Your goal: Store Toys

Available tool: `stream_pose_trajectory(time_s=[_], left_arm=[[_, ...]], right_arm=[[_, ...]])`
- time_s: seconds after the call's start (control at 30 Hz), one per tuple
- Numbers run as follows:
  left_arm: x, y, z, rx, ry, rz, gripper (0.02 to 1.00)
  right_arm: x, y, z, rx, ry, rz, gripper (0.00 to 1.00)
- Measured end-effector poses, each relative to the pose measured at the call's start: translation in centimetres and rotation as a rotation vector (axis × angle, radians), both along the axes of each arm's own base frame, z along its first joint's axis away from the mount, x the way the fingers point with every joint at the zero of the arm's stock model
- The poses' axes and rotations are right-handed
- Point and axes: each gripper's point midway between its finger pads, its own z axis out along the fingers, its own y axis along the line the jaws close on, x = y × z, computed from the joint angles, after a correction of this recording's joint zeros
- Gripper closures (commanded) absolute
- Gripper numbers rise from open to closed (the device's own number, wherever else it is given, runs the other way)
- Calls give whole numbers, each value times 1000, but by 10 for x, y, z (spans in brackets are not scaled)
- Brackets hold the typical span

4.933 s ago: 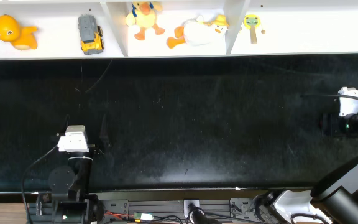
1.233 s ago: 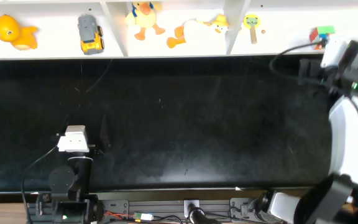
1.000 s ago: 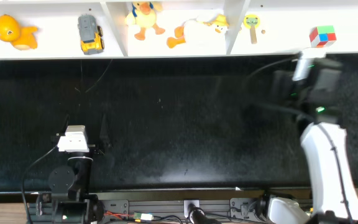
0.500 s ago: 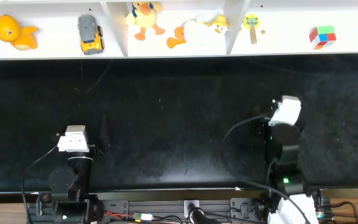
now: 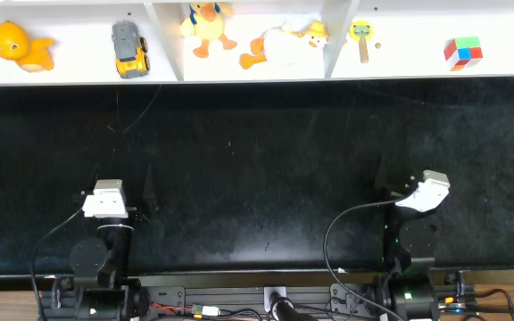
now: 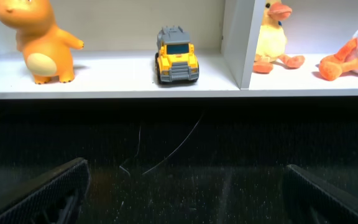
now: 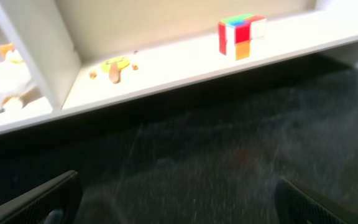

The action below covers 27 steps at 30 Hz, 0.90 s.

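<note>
Cube (image 7: 242, 35) faces right claw (image 7: 179, 206); truck (image 6: 177, 55) faces left claw (image 6: 185, 202).

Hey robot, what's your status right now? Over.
Left gripper, right gripper: open, empty, near the table's front edge. Cube on the white shelf, rightmost compartment. No obstacle seen.

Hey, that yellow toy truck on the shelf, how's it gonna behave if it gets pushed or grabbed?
The yellow toy truck stands on wheels, so a push along its length would probably roll it on the shelf. It looks like hard plastic: likely stiff, light, maybe slick. Its low, wide stance suggests it won't tip easily.
</note>
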Motion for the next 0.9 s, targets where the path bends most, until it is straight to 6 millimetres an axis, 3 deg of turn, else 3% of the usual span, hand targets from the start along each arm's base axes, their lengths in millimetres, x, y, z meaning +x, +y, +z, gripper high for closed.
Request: stream_pose_trajectory(time_s=[0.27, 0.73, 0.9], left_arm=[[0, 0, 0, 0, 0, 0, 20], [0, 0, 0, 0, 0, 0, 20], [0, 0, 0, 0, 0, 0, 20]], right_arm=[[-8, 4, 45, 11, -197, 26, 7], [-8, 1, 39, 7, -173, 18, 7], [-6, 11, 36, -3, -155, 86, 3]])
